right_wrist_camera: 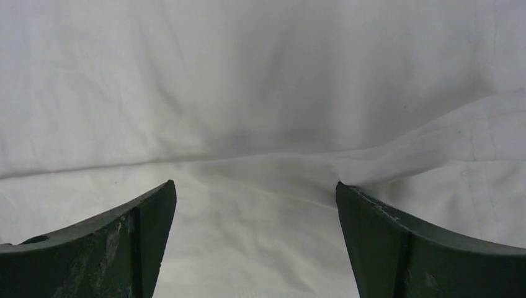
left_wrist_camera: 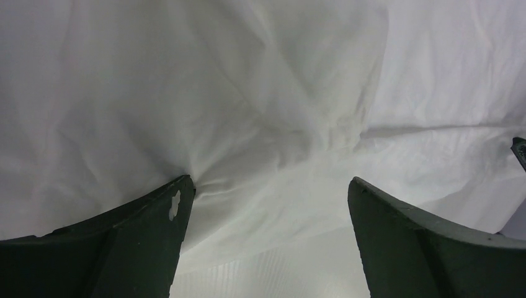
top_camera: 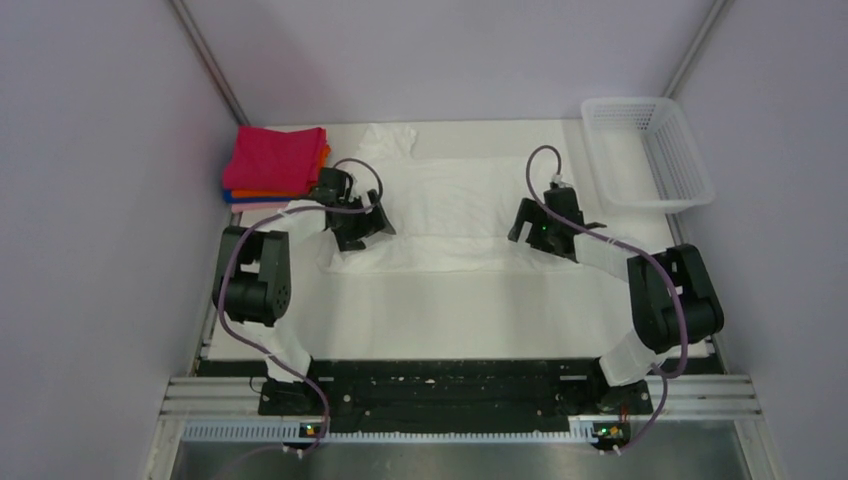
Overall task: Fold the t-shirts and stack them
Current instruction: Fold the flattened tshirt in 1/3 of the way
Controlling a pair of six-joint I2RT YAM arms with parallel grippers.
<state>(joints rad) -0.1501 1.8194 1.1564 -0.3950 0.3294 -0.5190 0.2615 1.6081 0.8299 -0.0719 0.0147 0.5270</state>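
Note:
A wrinkly white t-shirt (top_camera: 450, 205) lies spread across the back half of the table. It fills the left wrist view (left_wrist_camera: 260, 93) and the right wrist view (right_wrist_camera: 260, 93). My left gripper (top_camera: 362, 228) is open at the shirt's near left edge, one fingertip (left_wrist_camera: 177, 198) touching a fold. My right gripper (top_camera: 530, 225) is open at the shirt's near right part, one fingertip (right_wrist_camera: 356, 198) against a raised fold. A stack of folded shirts (top_camera: 275, 165) sits at the back left, magenta on top, orange, blue and pink edges below.
A white plastic mesh basket (top_camera: 648, 150) stands at the back right corner. Grey walls close in the table on the left, right and back. The arm bases (top_camera: 440, 395) sit on a black rail at the near edge.

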